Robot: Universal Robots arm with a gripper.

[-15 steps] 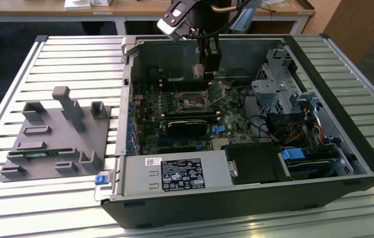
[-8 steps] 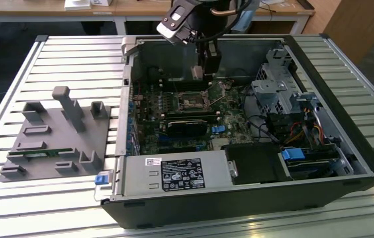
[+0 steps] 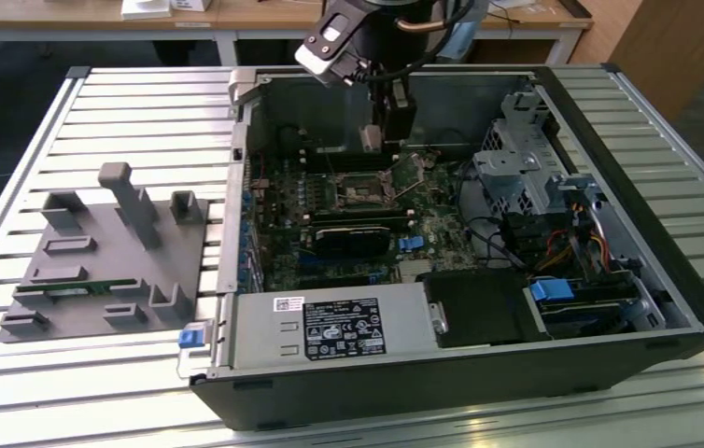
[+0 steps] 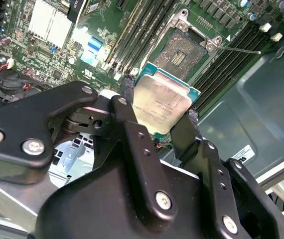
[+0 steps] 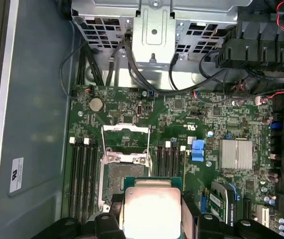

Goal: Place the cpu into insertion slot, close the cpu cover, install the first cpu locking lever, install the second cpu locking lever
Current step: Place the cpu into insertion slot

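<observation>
The cpu (image 4: 162, 104), a flat square chip with a dull silver top and green rim, hangs in my gripper (image 4: 159, 105), which is shut on two opposite edges of it. It hovers above the green board, just off to one side of the insertion slot (image 4: 187, 52), whose dark pin field lies bare. In the first wrist view the cpu (image 5: 152, 209) covers one edge of the insertion slot (image 5: 124, 172), and the cpu cover (image 5: 125, 128) stands swung open beyond it. A thin locking lever (image 4: 241, 50) sticks out beside the socket. In the exterior view my gripper (image 3: 374, 147) hangs over the insertion slot (image 3: 361, 194).
The open computer case (image 3: 651, 215) walls the board in. Long black memory slots (image 5: 82, 174) flank the socket. A drive cage (image 3: 520, 168), loose cables (image 5: 192, 84), a finned heatsink (image 5: 235, 154) and the power supply (image 3: 327, 327) stand nearby. A grey fixture tray (image 3: 103, 252) lies outside the case.
</observation>
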